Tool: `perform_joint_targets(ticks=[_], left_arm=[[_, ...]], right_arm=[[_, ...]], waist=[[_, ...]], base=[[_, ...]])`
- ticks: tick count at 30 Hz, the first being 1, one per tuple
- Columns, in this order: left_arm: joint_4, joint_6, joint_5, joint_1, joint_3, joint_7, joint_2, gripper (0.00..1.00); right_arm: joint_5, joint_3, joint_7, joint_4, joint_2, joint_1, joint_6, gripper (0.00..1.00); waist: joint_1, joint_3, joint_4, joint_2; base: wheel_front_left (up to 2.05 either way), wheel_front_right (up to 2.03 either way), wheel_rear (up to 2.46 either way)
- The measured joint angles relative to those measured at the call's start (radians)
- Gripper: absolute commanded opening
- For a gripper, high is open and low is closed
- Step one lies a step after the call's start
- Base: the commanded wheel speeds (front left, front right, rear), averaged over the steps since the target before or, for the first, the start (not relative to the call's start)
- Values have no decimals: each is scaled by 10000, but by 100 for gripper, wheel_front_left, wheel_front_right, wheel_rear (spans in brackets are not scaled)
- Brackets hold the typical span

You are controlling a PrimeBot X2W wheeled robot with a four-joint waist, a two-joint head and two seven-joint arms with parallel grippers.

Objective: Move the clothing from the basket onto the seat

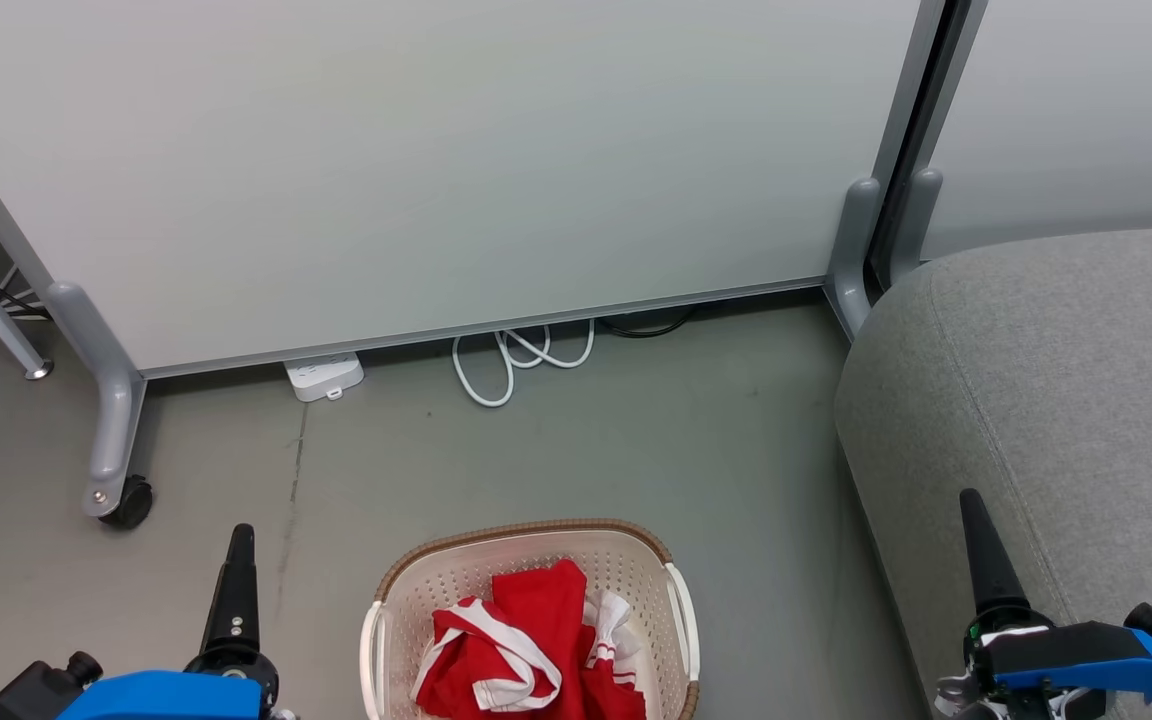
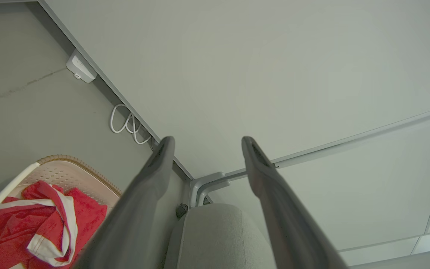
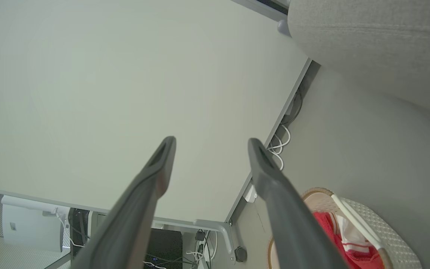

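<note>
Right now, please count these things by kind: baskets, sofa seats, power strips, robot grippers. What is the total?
basket: 1
seat: 1
power strip: 1
grippers: 2, the left gripper and the right gripper
total: 5

You have bright, soft, even light in all three views, with no glare and no hard shadows. The floor [image 1: 636, 450] darkens only faintly under the panel [image 1: 436, 150] and along the seat [image 1: 1066, 380]. Your head view is sharp throughout, and the red clothing [image 1: 526, 640] reads vivid without bleeding. In your wrist views the fingers [image 2: 140, 209] [image 3: 136, 205] blur close to the lens, and straight panel edges bow toward the corners.
</note>
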Motion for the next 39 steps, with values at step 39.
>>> perform_joint_targets(ticks=[39], left_arm=[[-433,203,5728,1,-872,-1292,84,100]], right_arm=[[-5774,608,-1014,-522,-12,-1,0,100]], waist=[[0,-65,-83,0]], base=[[0,0,0]])
